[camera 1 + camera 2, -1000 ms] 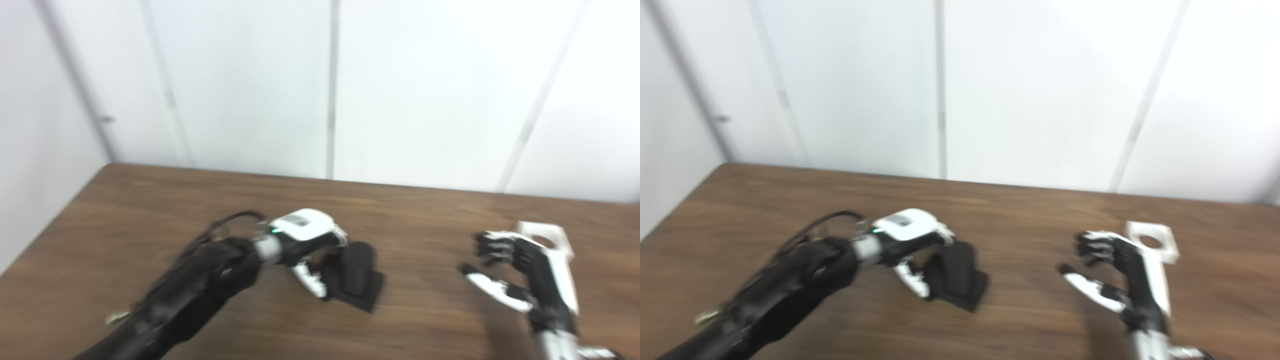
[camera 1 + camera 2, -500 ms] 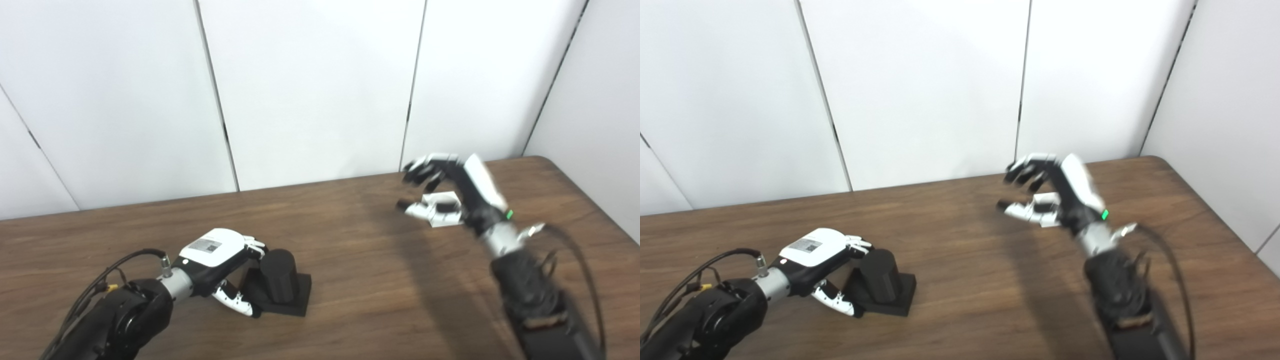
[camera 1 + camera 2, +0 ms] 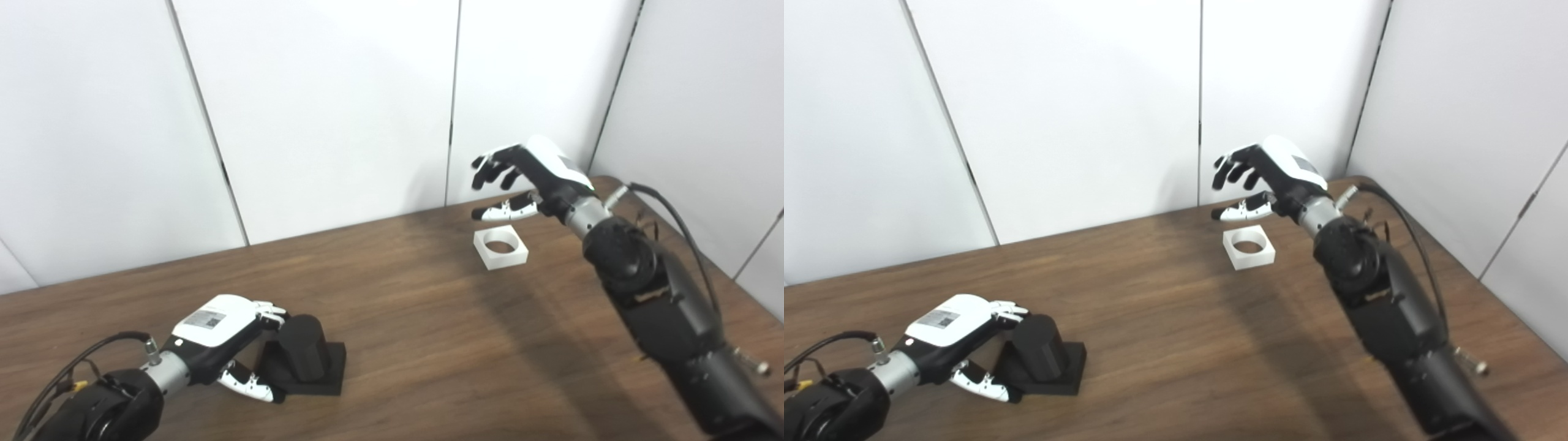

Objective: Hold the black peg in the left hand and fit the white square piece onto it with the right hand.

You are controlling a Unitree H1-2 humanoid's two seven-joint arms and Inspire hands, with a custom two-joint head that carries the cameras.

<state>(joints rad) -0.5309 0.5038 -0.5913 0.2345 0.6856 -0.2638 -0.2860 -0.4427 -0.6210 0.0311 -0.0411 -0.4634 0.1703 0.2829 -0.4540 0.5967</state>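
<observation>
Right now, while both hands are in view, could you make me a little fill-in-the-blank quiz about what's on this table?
1. The black peg stands on a square base of ____ colour.
2. The white square piece has a ____ hole through its middle.
3. The right hand hovers above the white piece with its fingers ____, holding nothing.
4. The hand touching the black peg is the ____ hand.

Missing words: black; round; apart; left
</observation>
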